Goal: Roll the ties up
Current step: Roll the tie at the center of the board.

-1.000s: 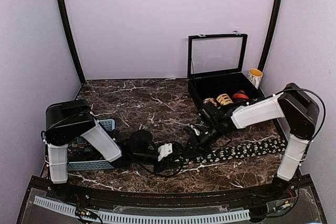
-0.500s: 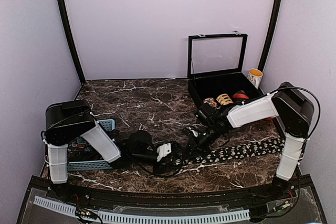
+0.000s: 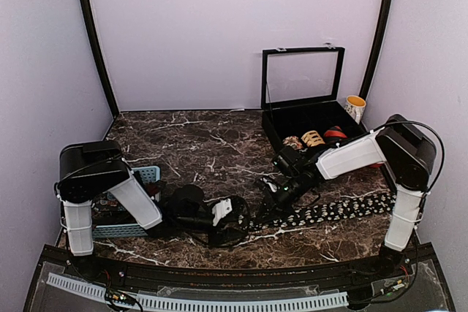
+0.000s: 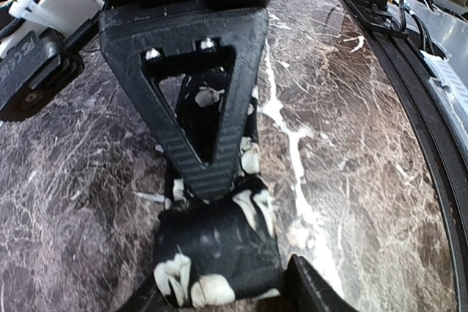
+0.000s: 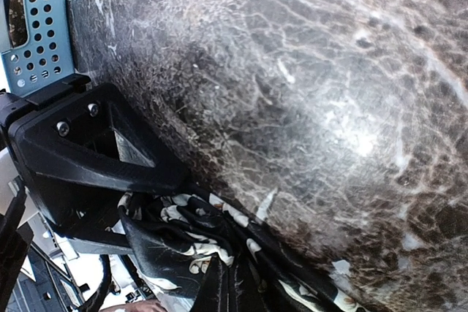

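The tie (image 3: pixel 333 210) lies along the bench (image 3: pixel 190 144), near right. It looks soft, light and slippery. Its rolled end (image 4: pixel 219 253) sits inside the left claw (image 4: pixel 252 231); I cannot tell whether it grips. The right claw (image 3: pixel 272 196) is pinched together on fabric beside it. Best hold is the coil's flanks.

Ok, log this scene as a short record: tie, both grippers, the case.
tie: black with pale print, flat along the near table, left end rolled
left gripper: fingers either side of the rolled end, grip unclear
right gripper: shut on the tie beside the roll
case: lid open, three coiled ties inside
other: blue basket at left
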